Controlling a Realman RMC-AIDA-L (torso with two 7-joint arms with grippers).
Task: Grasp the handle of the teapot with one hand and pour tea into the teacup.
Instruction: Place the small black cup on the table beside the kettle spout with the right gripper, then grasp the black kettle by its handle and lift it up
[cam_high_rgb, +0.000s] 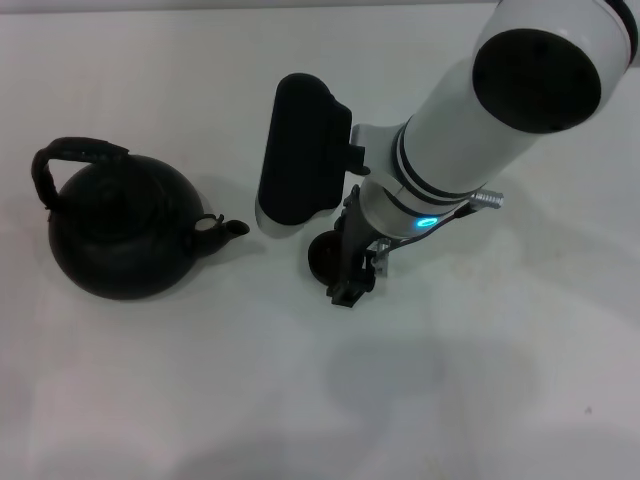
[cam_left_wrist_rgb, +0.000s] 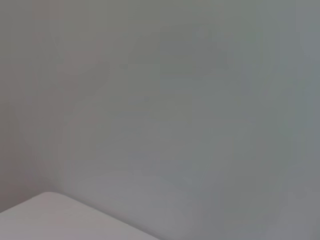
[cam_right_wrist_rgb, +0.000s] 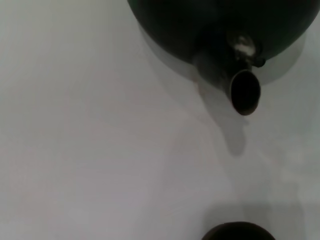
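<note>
Plainly, the squat matte black teapot (cam_high_rgb: 120, 235) sits untouched on the plain white tabletop (cam_high_rgb: 200, 400), its rough dark arched handle (cam_high_rgb: 75, 155) well apart from the right gripper (cam_high_rgb: 350, 275); the jaws are apart. That gripper hovers over the tiny dark round teacup (cam_high_rgb: 325, 258), near the spout (cam_right_wrist_rgb: 240, 85). I judge it should reach the handle's crown squarely and clamp before lifting. The left wrist view shows mostly a grey wall, with a white corner at the bottom left.

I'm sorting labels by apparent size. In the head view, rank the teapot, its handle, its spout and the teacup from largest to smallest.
1. teapot
2. handle, a thin arch over the body
3. and 4. spout and teacup: unsure, since the right gripper hides most of the cup.
</note>
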